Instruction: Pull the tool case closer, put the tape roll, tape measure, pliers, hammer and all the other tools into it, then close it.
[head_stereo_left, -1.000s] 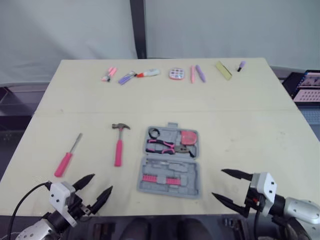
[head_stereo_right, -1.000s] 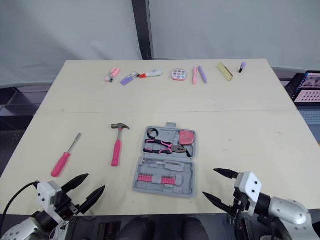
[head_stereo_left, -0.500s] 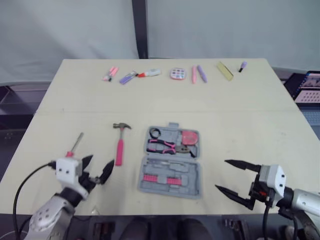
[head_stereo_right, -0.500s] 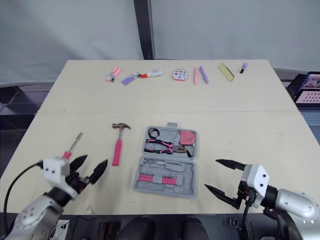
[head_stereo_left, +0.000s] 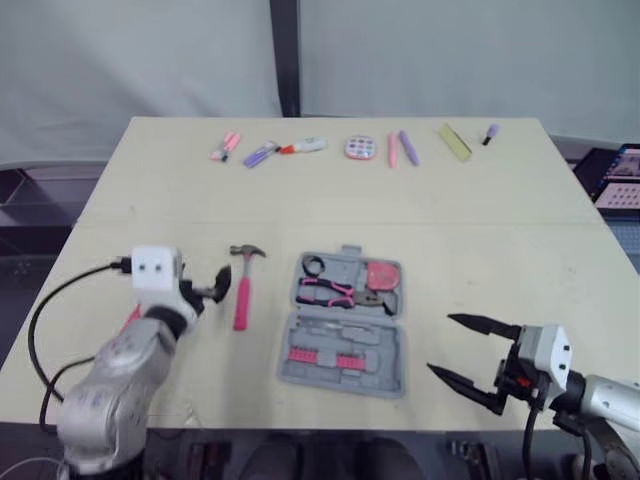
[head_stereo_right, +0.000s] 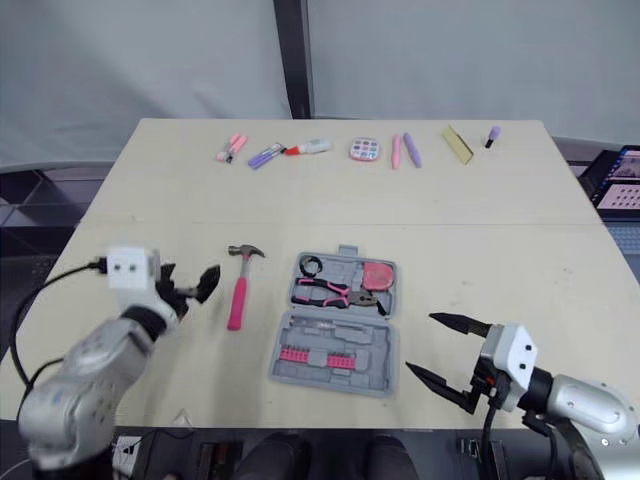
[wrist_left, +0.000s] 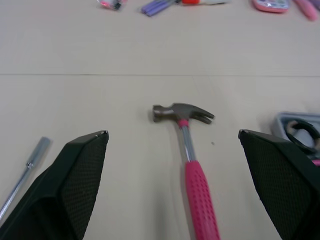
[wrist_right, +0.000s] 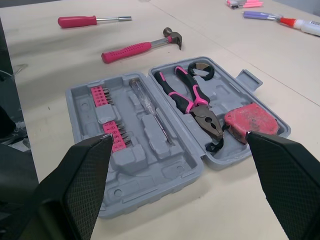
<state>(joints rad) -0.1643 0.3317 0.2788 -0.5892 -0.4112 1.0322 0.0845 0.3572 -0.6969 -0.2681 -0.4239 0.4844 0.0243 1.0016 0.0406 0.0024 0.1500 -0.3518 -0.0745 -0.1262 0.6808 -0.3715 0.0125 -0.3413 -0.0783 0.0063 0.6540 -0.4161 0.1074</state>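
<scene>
Pickup stage: left hand (head_stereo_right: 190, 282), released, hovers beside the hammer (head_stereo_right: 237, 293), which lies on the surface (head_stereo_right: 500, 250) just left of the open tool case (head_stereo_right: 385, 345). Next move probably calls for straddling its handle and clenching; right hand (head_stereo_right: 420, 343) hangs released.

Bare table (head_stereo_left: 480, 260) w/in right reach.

Matt grey moulded-plastic tool case (wrist_right: 150, 172); pink-handled hammer (wrist_left: 195, 175) with dull metal head, dimpled grip; smooth matt pale table (wrist_left: 100, 50)
</scene>
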